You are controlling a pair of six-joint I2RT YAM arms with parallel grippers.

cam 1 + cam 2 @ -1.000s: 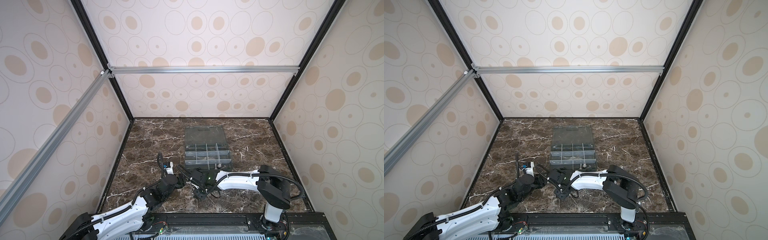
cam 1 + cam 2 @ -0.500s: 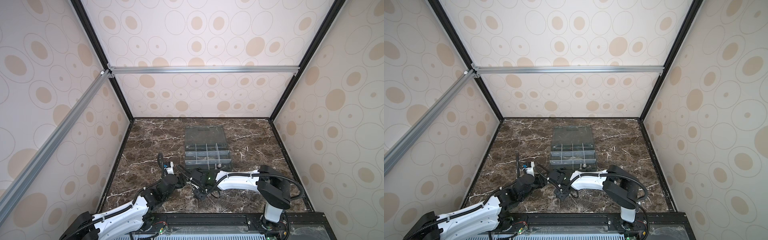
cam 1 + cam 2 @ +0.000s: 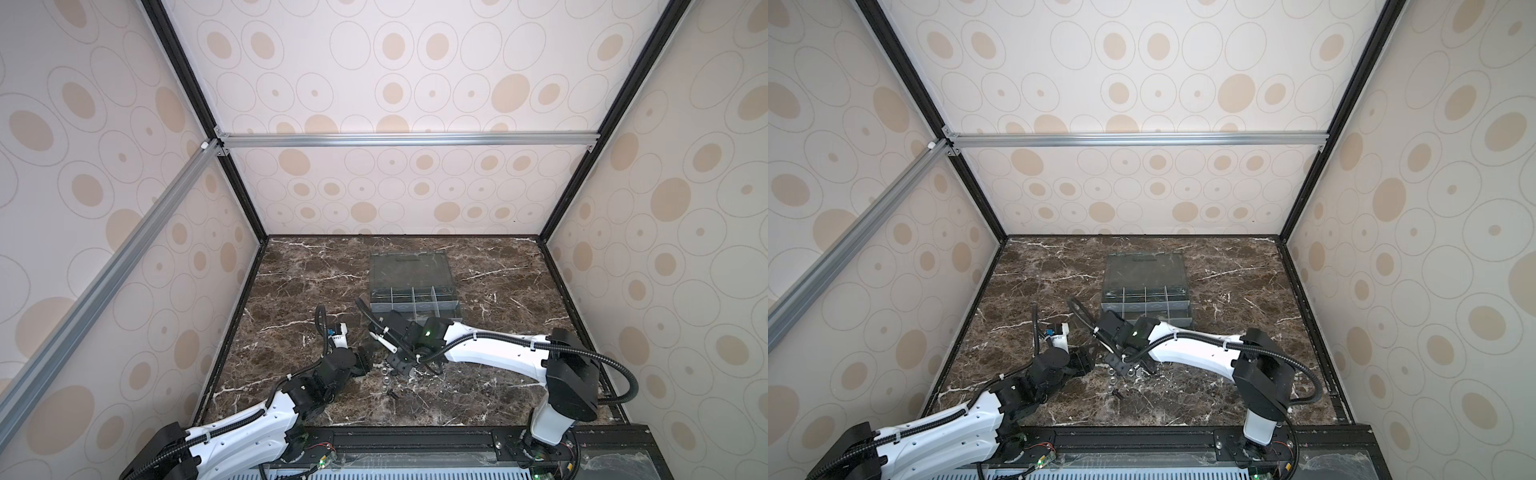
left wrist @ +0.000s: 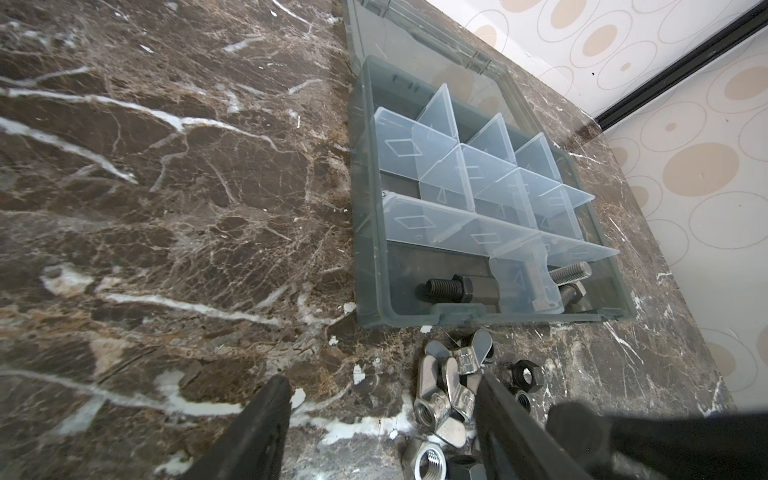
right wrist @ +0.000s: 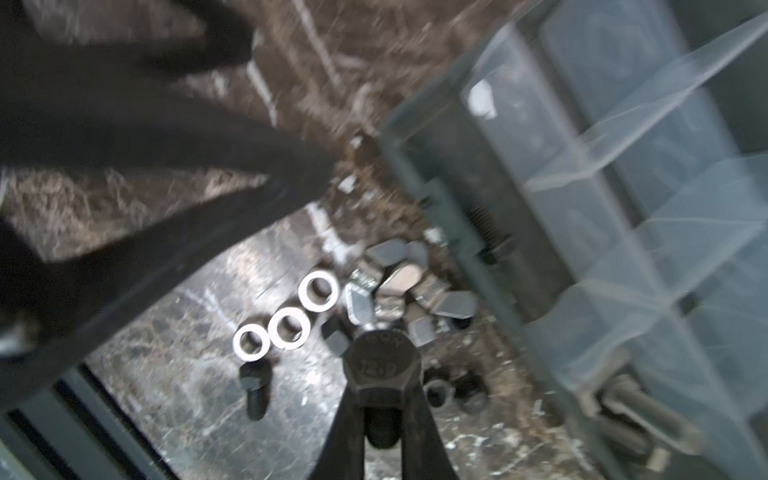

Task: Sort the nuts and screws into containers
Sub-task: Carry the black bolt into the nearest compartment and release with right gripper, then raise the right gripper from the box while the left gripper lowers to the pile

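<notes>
- Caught mid-sort: the right gripper point(image 5: 382, 419) is clamped on the shaft of a black hex-headed metal bolt point(image 5: 384, 368). The bolt appears raised off the brown marble-patterned tabletop point(image 5: 199, 415), just beside the dark grey plastic organizer box point(image 4: 368, 199) — a screw picked up, not yet dropped in.
- The left gripper point(image 4: 382, 380) hovers low near the loose pile, its jaws well apart and nothing between them.
- Done so far, from where I stand: in the box's nearest row, one black threaded bolt point(image 4: 449, 289) lies in a compartment. Silver threaded bolts point(image 4: 569, 272) lie past a translucent plastic divider point(image 4: 519, 282) (how many is hard to count through the plastic). The clear hinged lid point(image 3: 409, 270) lies open flat behind the box.
- No nut shows in any compartment that the views reach.
- Left on the table, close to the box's front wall:
  - three silver hex nuts point(image 5: 273, 329) in a touching row
  - a heap of silver wing nuts point(image 4: 451, 390)
  - dark hex nuts point(image 4: 514, 374)
  - one more short black bolt point(image 5: 254, 388)
- My reading — the screws are well begun and the nuts not started, so the larger share of the sorting lies ahead.
</notes>
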